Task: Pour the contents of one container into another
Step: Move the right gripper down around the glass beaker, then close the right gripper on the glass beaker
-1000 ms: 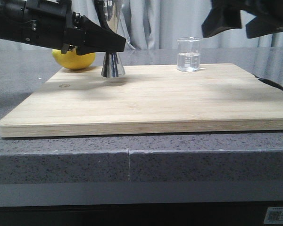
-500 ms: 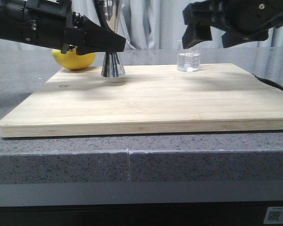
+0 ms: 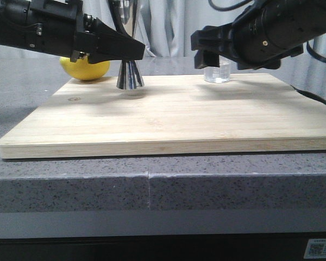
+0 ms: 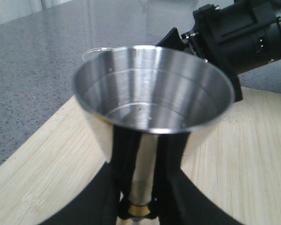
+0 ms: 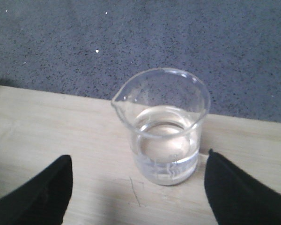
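Note:
The steel jigger [image 3: 130, 76] stands upright at the far left of the bamboo board [image 3: 168, 117]. My left gripper [image 3: 132, 53] is shut on its narrow gold waist [image 4: 139, 207], and the jigger's open upper cup [image 4: 152, 98] looks empty. The clear glass beaker [image 5: 166, 126] stands on the board's far right part and holds some clear liquid. My right gripper [image 5: 138, 154] is open with the beaker just beyond its fingertips, nearer one finger [image 5: 241, 192], and nothing touches. In the front view the right gripper [image 3: 212, 57] covers the top of the beaker [image 3: 217, 75].
A yellow lemon [image 3: 85, 68] lies behind the board's far left corner, just behind my left arm. The board rests on a grey speckled counter [image 3: 152, 185], whose front edge is close below. Curtains hang behind.
My right arm has come down and to the left from the upper right, and its open fingers are now just short of the beaker. The left gripper and the jigger have not moved.

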You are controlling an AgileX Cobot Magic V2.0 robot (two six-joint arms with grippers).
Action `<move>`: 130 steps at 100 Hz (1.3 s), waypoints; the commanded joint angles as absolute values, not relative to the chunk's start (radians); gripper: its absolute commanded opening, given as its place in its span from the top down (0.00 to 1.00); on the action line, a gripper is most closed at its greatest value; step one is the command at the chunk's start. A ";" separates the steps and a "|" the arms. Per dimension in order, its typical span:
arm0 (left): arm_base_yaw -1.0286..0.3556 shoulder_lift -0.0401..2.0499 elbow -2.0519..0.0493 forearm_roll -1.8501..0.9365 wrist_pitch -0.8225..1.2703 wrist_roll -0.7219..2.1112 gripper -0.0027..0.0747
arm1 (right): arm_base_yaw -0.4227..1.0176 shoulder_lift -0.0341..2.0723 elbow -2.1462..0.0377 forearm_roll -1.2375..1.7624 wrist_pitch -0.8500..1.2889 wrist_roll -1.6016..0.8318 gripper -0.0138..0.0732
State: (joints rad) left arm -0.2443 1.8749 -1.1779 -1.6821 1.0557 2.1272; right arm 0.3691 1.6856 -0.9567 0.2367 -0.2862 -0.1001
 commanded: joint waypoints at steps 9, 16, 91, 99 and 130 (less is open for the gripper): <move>-0.241 1.830 -1.207 -1.756 1.122 2.130 0.96 | 0.369 1.681 -0.990 0.180 -0.453 -0.047 0.22; -0.241 1.830 -1.207 -1.756 1.122 2.130 0.96 | 0.369 1.691 -0.990 0.157 -0.471 -0.023 0.22; -0.241 1.830 -1.207 -1.756 1.122 2.130 0.96 | 0.359 1.735 -0.990 0.110 -0.582 -0.010 0.22; -0.241 1.830 -1.207 -1.756 1.122 2.130 0.96 | 0.359 1.735 -0.990 0.109 -0.583 -0.010 0.22; -0.241 1.830 -1.207 -1.756 1.122 2.130 0.96 | 0.359 1.735 -0.990 0.109 -0.583 -0.010 0.40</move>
State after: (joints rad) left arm -0.2443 1.8749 -1.1779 -1.6821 1.0557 2.1272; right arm 0.3626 1.7794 -0.9589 0.1251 -0.4994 -0.0066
